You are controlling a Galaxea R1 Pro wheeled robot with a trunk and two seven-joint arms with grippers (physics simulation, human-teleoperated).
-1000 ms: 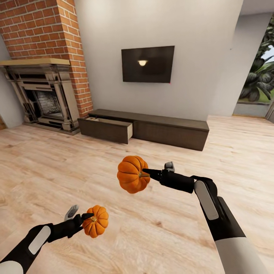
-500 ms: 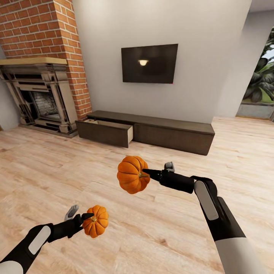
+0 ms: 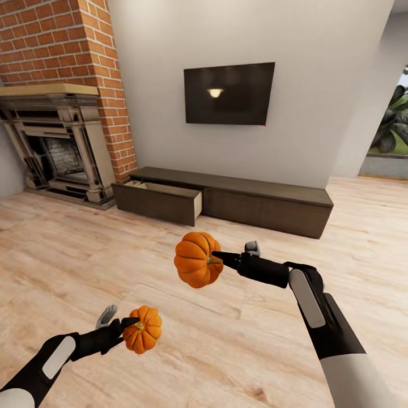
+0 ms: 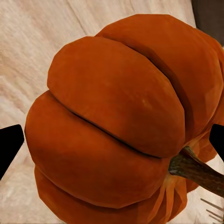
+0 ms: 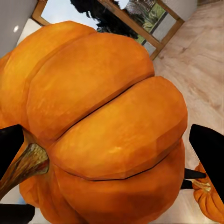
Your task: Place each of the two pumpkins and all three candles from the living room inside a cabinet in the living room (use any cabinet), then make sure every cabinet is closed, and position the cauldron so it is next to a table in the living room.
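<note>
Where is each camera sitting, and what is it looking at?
Head view: up on the head, facing the open-drawered cabinet and TV; both arms show, each holding a pumpkin.
Left wrist view: near the left gripper, on its pumpkin; dark fingers show.
Right wrist view: near the right gripper, on its pumpkin.
Shared: both pumpkins.

Left arm: I have it low in the lower left of the head view, forearm angled up to the right.
Left gripper (image 3: 126, 327): clamped on a pumpkin (image 3: 143, 329).
Right arm: reaches from lower right toward centre frame.
Right gripper (image 3: 218, 259): clamped on the other pumpkin (image 3: 196, 259), held higher.
</note>
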